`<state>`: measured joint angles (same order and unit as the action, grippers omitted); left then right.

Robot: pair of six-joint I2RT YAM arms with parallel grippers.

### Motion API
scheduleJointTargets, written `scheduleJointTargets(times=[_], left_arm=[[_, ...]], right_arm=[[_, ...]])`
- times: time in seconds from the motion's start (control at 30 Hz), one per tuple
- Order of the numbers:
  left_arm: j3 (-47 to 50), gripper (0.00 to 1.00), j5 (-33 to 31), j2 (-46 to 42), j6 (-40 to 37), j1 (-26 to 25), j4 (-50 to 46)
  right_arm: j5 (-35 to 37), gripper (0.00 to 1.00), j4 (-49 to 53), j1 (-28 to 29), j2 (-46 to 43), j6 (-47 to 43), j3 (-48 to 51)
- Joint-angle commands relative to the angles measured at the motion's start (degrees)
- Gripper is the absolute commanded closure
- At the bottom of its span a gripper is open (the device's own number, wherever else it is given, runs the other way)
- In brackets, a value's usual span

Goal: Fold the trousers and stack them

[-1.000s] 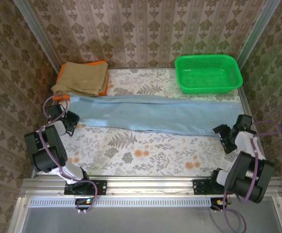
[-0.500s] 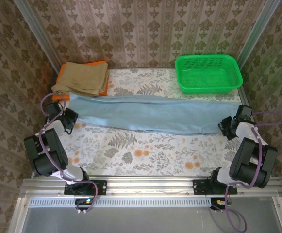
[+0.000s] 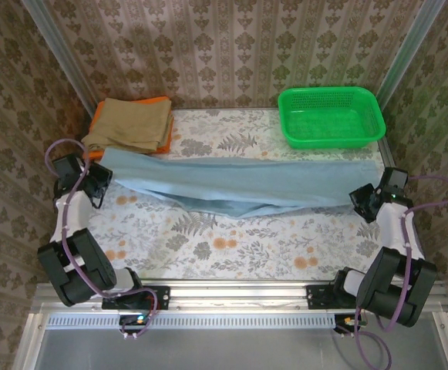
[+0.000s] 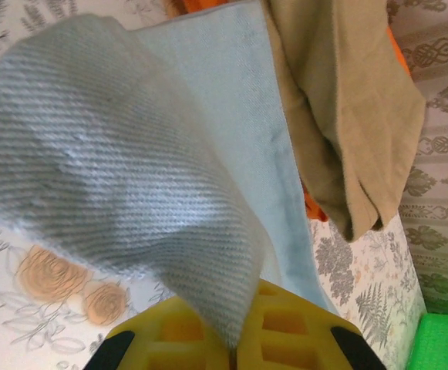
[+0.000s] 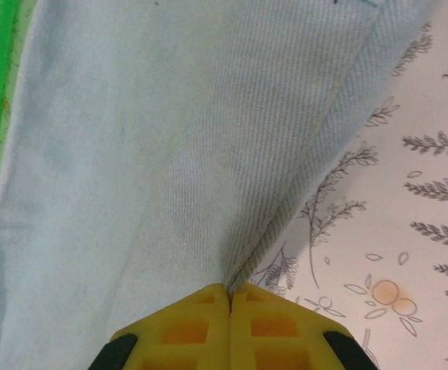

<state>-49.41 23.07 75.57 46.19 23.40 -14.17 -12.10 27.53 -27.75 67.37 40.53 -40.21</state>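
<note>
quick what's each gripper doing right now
left gripper: closed, holding one end of the trousers
right gripper: closed, holding the other end of the trousers

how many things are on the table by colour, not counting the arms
light blue trousers: 1
tan trousers: 1
orange cloth: 1
green basket: 1
total: 4

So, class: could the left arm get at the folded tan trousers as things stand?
Probably yes: the tan trousers lie close beyond the left gripper, nothing between, though it is shut on the blue trousers.
</note>
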Motion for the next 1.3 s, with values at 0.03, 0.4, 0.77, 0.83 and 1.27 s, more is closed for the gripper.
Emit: scheduleJointTargets(times=[0.03,0.4,0.77,0.83,1.27], left_arm=[[-1.6,1.00,-0.7,-3.6,-4.3,4.0,-5.7],[9.7,0.66,-4.0,-14.4,-10.8,12.0,-20.1],[-1.6,0.17,-1.7,-13.0,-7.5,3.3,-18.4],[-4.5,0.21,-4.7,-9.6,-7.1,-6.2,-18.3],[-1.6,0.34,-0.4,14.8,-1.8,-33.9,6.3]], right_arm=[[2.6,1.00,2.5,-3.6,-2.2,-1.9,-0.9],[0.0,0.99,5.7,-9.7,-6.1,-3.9,6.1],[-2.1,0.50,6.2,8.1,-9.2,-0.8,-3.9],[-0.4,0.54,4.2,17.0,-5.6,-0.8,-6.6],[7.6,0.91,2.9,43.6,40.4,-13.6,-37.9]])
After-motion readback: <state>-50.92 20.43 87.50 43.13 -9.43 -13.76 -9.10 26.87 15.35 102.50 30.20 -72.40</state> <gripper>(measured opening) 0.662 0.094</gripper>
